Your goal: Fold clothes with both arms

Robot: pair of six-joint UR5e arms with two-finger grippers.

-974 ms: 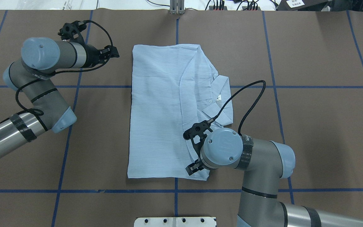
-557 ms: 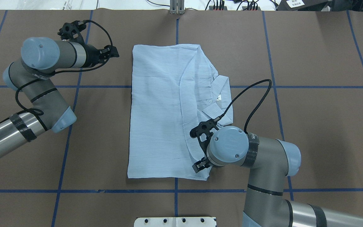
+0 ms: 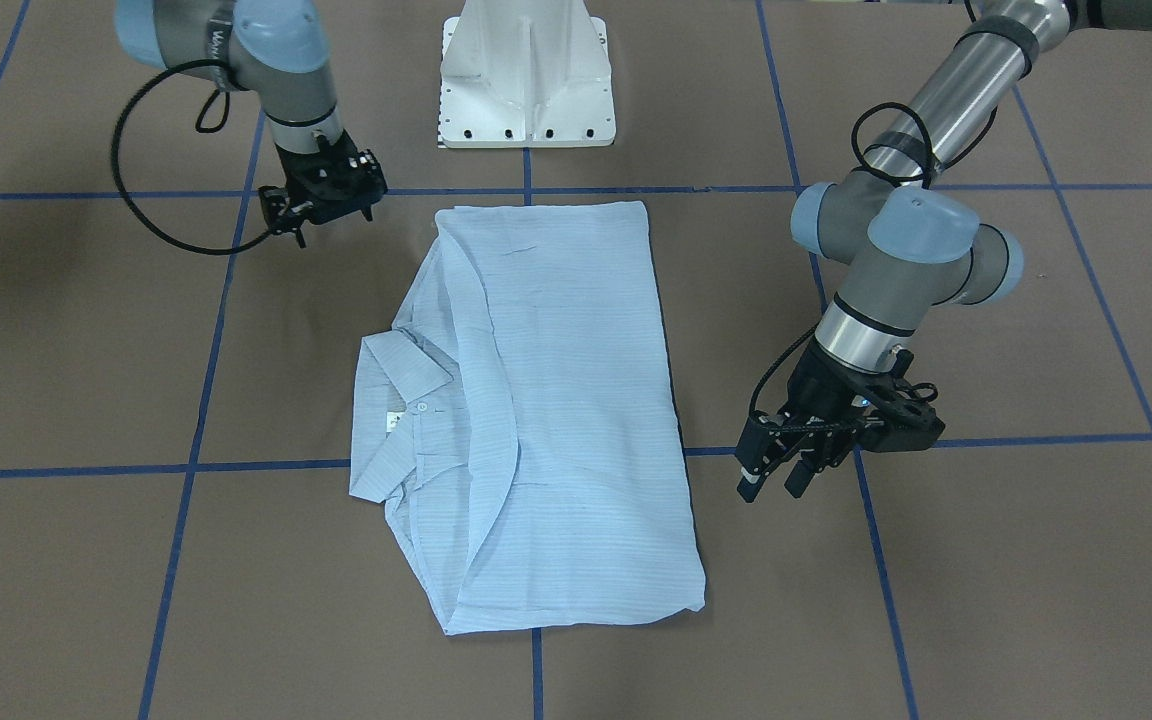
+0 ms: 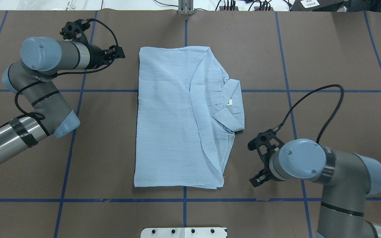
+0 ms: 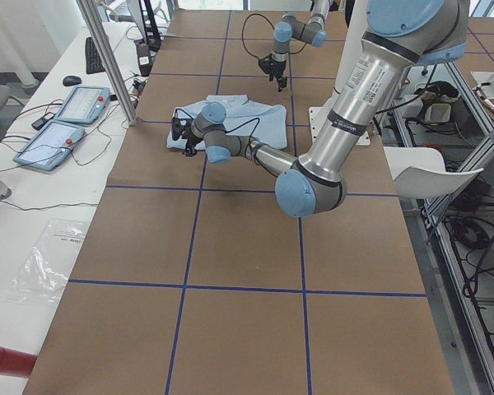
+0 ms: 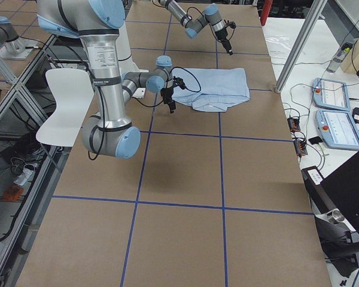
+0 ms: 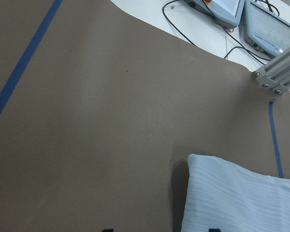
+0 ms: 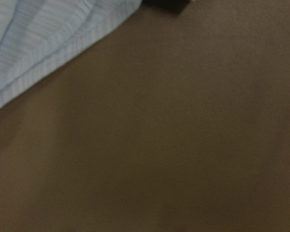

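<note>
Shirt (image 4: 170, 115) folded flat, left gripper (image 3: 771, 488) splayed empty — right gripper (image 4: 255, 180), wide open, empty.

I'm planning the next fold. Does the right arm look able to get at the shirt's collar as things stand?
Probably yes. The right claw hangs beside the shirt on the collar's side, with only bare table between them and nothing lying on the collar.

Even bright overhead light, soft shadows, sharp exterior views, right wrist view dim and blurred
</note>
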